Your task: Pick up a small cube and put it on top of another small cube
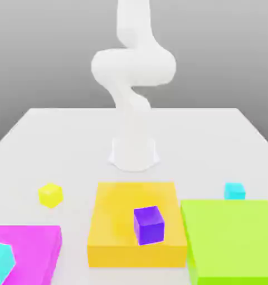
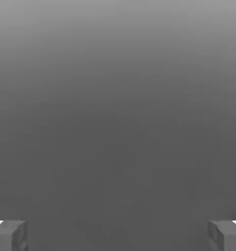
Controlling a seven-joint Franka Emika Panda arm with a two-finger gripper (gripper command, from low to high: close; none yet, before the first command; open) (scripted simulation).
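In the hand view we see the claw (image 2: 118, 235) with its two grey fingertips (image 2: 9, 235) standing far apart, one at each edge of the picture, with only plain grey background between them. We read it as wide open; nothing sits between the fingers and they touch nothing.

In the exterior view we see the white arm (image 1: 133, 83) rising from its base on the white table (image 1: 214, 133), folded up high above the blocks. The small yellow cube (image 1: 50, 195) rests on the table toward the exterior view's left, just beside the orange slab (image 1: 119, 222) but apart from it, and behind the magenta slab (image 1: 33, 245). A purple cube (image 1: 149, 225) sits on the orange slab near its front edge. We find one cyan cube (image 1: 1, 261) on the magenta slab at the exterior view's left, and another cyan cube (image 1: 234, 191) on the table just behind the green slab (image 1: 233, 239) on the exterior view's right.
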